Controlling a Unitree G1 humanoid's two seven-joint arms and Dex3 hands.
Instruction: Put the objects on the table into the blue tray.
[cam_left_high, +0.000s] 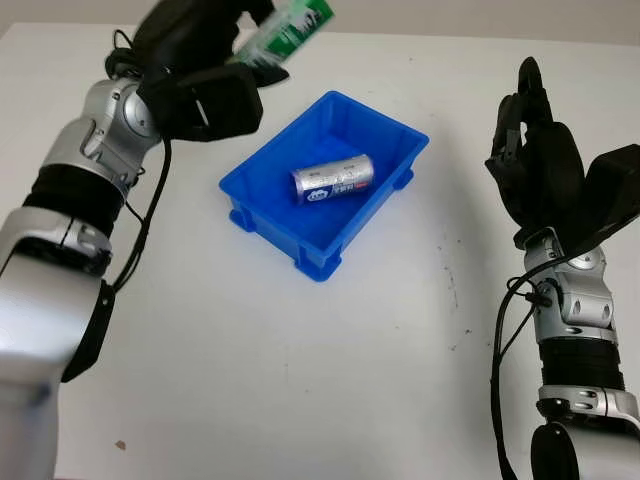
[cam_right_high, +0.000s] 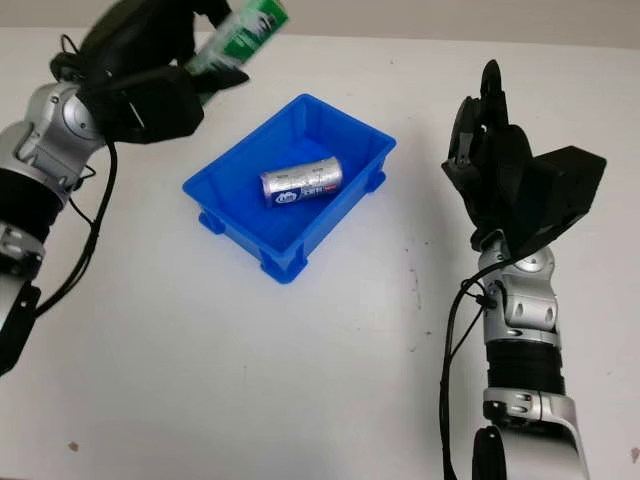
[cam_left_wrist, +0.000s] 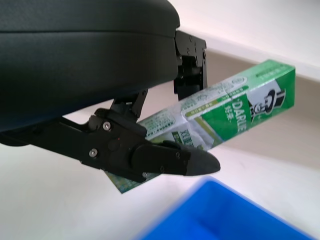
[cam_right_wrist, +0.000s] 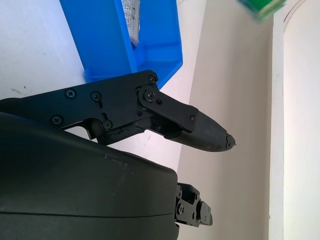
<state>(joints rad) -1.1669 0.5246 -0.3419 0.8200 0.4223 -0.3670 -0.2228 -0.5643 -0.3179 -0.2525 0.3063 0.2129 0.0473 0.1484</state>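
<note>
White table (cam_left_high: 300, 400), blue tray (cam_left_high: 395, 130) at upper centre, two black hands.

Inside the tray, lying on its side: a silver can (cam_left_high: 333, 179). At upper left, above the table beside the tray: left hand (cam_left_high: 205, 85), fingers (cam_left_wrist: 165, 160) clamped on a green toothpaste box (cam_left_high: 290, 28), tilted. At right: right hand (cam_left_high: 535, 165), raised, open, holding nothing.

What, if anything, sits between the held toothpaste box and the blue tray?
Nothing visible. The left robot hand holds the toothpaste box in the air beyond the blue tray. A silver can lies inside it. The right robot hand, open, is off to the side.
</note>
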